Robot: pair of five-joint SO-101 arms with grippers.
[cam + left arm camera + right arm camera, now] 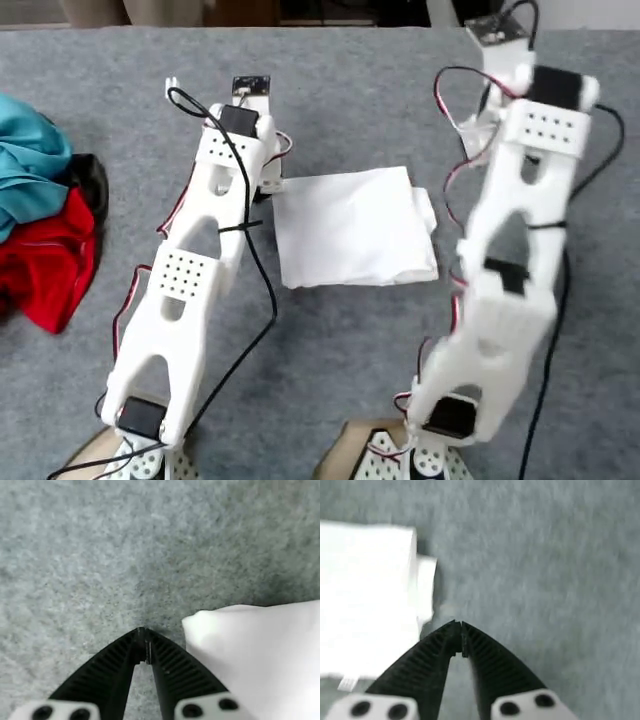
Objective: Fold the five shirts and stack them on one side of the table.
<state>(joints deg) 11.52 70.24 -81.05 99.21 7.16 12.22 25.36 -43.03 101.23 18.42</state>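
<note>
Grey felt-like cover point(340, 350) over the whole table. Two white arms rise from bases at the near edge and stretch away toward the far side.

Left arm point(185, 285): runs up the left half of the table; its head sits by the far-left corner of the white shirt point(350, 235).

Right arm point(515, 260): runs up the right half, passing the shirt's right edge, with its head beyond the shirt's far-right corner.

White shirt: lies flat in the middle of the table between the two arms, folded to a rough rectangle, with a small flap sticking out at the right edge.

Left gripper point(145, 647): black ribbed fingers pressed together at the tips, nothing between them. It is over bare cover, with a rounded corner of the white shirt just beside it.

Right gripper point(459, 639): fingers likewise pressed together and empty. It is over bare cover, with the shirt's layered edge close alongside.

Left edge of the table, well apart from the white shirt: a loose heap, with a red shirt point(50, 265) nearest, a black shirt point(90, 180) behind it and a teal shirt point(28, 160) farthest. All are crumpled and touching.
</note>
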